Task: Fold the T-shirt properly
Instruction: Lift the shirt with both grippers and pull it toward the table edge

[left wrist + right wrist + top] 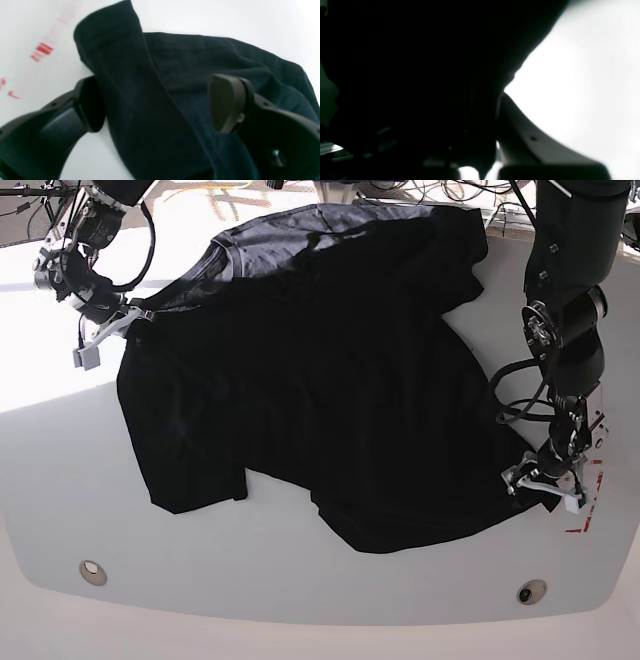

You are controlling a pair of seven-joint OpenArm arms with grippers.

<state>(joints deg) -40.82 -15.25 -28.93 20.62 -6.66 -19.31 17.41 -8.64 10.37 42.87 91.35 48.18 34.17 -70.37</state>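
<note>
Barely begun, the T-shirt (320,370) lies spread and rumpled on the white table (300,580) with no neat fold made yet: the left gripper (155,105) stands wide open, a sleeve running between its fingers, while the right gripper (122,318) is clamped on the opposite edge.

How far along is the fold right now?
No fold is finished: the T-shirt lies mostly spread on the table. In hand: the right tool is shut on its edge, while the left tool stands open astride a sleeve. All folding remains.
</note>
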